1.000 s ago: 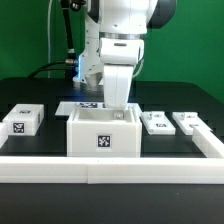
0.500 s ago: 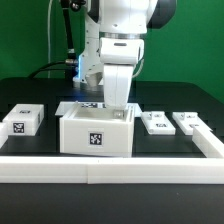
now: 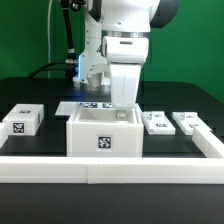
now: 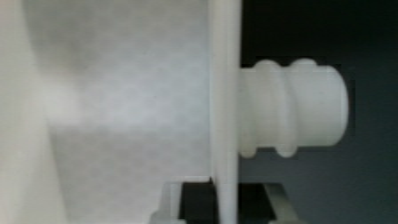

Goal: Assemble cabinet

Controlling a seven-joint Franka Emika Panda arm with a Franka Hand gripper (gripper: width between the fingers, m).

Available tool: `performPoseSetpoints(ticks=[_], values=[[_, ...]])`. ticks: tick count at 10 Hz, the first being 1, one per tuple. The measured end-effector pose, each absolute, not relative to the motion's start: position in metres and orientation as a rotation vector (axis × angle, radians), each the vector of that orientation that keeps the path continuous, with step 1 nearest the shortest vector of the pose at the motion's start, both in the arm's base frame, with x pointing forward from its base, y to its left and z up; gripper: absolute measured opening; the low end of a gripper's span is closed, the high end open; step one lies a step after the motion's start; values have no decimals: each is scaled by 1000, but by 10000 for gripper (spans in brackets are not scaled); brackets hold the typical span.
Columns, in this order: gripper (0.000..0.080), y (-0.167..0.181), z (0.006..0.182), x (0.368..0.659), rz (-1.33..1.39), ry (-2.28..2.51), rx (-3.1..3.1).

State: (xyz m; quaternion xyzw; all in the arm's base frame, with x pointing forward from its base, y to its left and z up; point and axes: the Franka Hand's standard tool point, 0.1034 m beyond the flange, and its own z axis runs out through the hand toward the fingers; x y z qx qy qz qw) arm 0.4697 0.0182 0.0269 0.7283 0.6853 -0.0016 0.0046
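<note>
Centre frame, exterior view: cabinet sits upright, top open, just behind white front rail. My gripper reaches down at its far right corner. Wrist view shows thin wall edge-on between pads, so I judge jaws pinching cabinet wall. To shift it well: firm hold, slow travel, base flat on table, wide berth from small panels right of centre.

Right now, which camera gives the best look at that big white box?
The exterior view: the whole cabinet shows there, with its open top and front tag. The wrist view shows only a blurred close-up of one thin wall, seen edge-on, with a ribbed round piece beside it.
</note>
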Motion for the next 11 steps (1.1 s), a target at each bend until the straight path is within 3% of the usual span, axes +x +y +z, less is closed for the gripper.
performPoseSetpoints(ticks=[2, 7, 11], values=[[35, 32, 25, 484, -28, 2206, 2220], [35, 33, 24, 486, -24, 2199, 2226], [35, 77, 25, 506, 10, 2227, 2192]])
